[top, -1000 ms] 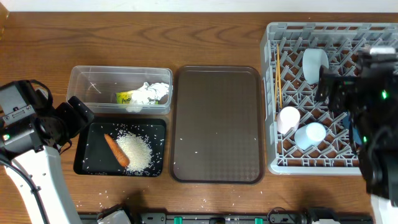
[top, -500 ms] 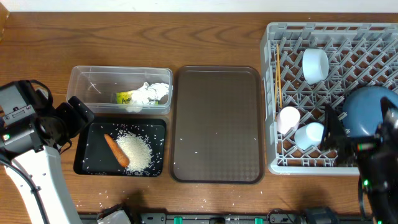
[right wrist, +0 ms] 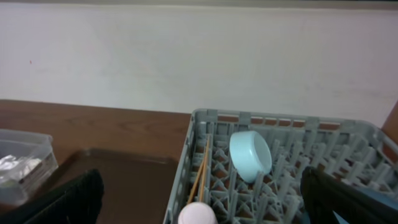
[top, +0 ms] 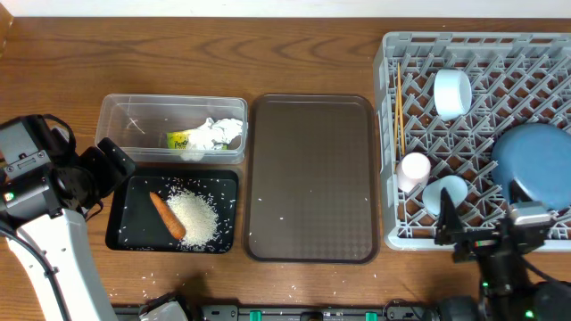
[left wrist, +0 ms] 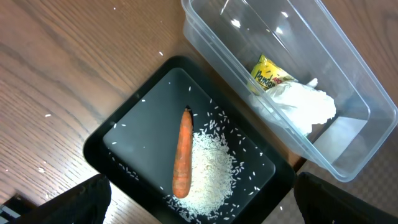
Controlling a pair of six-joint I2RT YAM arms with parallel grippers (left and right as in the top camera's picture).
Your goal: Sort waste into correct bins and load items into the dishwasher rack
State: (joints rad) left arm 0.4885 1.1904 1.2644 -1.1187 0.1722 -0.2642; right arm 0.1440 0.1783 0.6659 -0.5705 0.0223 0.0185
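The dishwasher rack (top: 473,37) fills the table's 3 o'clock side in the overhead view. At 9 o'clock from it, just beside, lies the brown serving tray (top: 310,116), bare except for a few white specks. Farther toward 9 o'clock sits the clear tub (top: 120,111), and the black tray (top: 134,187) touches the tub's 6 o'clock edge.

In the rack, the dark blue plate (top: 535,165) rests over the pegs at about 4 o'clock; I cannot tell how far it tilts. The white bowl (top: 451,92) lies on its side near 12 o'clock. The pale pink cup (top: 414,168) and the light blue cup (top: 446,192) sit close together at about 7 o'clock. The chopsticks (top: 398,116) lie side by side along the rack's 9 o'clock wall.

The tub holds the crumpled napkin (top: 219,132), with the snack wrapper (top: 180,139) against its 9 o'clock side. The black tray holds the rice (top: 194,216), and the orange scrap (top: 167,215) lies along the heap's 9 o'clock edge. Stray grains (top: 152,278) dot the wood at 6 o'clock from that tray.

The left gripper (left wrist: 208,202) hangs over the black tray with fingers spread wide, holding nothing. The right gripper (right wrist: 205,199) sits at the rack's 6 o'clock edge, its fingers likewise wide apart and empty.
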